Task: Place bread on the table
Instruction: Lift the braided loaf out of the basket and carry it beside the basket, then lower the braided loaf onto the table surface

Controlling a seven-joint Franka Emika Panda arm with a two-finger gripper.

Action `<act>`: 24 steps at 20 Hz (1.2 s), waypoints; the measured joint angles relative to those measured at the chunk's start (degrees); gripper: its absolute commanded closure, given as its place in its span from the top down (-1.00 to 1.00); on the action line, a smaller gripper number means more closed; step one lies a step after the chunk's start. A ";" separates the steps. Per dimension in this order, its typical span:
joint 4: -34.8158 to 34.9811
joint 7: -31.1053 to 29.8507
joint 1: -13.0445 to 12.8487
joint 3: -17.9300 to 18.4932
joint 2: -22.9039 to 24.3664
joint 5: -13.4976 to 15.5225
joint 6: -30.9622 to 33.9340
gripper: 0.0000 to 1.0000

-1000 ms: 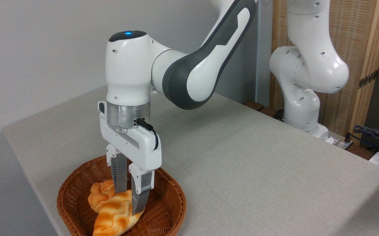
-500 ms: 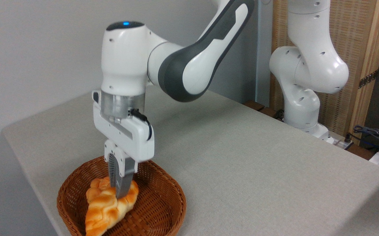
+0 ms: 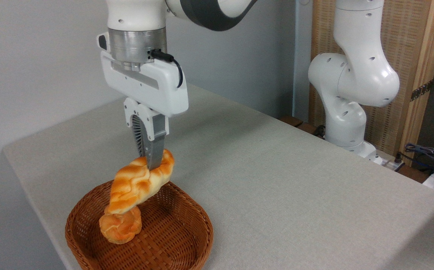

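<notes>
The bread (image 3: pixel 136 185), a long golden-orange braided loaf, hangs tilted above the wicker basket, its lower tip pointing down to the left. My gripper (image 3: pixel 151 161) is shut on the loaf's upper end, fingers pointing straight down. The loaf is lifted off the basket floor. The table (image 3: pixel 284 180), covered in grey-beige cloth, spreads out to the right of the basket.
A brown wicker basket (image 3: pixel 187 240) sits at the table's front left corner with a small round knotted roll (image 3: pixel 121 227) inside, just under the hanging loaf. A second white robot arm stands at the back right. Cables lie at the far right edge.
My gripper closed on the bread and rose, lifting the loaf out of the basket. The round roll stayed in the basket.
</notes>
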State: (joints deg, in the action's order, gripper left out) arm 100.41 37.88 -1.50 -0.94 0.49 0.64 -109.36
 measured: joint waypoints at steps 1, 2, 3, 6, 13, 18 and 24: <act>0.49 0.24 -0.03 -0.01 0.79 0.00 1.93 -1.00; 1.97 0.67 -0.10 -0.06 2.21 0.00 3.58 -1.00; 4.29 1.49 -0.18 -0.15 4.16 0.00 4.41 -1.00; 13.43 4.86 -0.59 -0.50 11.30 0.00 4.99 -0.97; 27.67 7.03 -4.71 -4.09 17.62 0.00 5.07 0.99; 29.04 7.04 -4.92 -5.33 17.46 0.00 5.06 1.00; 29.21 7.05 -5.09 -5.44 16.72 0.00 5.03 1.00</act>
State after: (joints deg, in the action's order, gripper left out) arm 129.62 44.93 -6.60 -6.38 17.21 0.64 -104.33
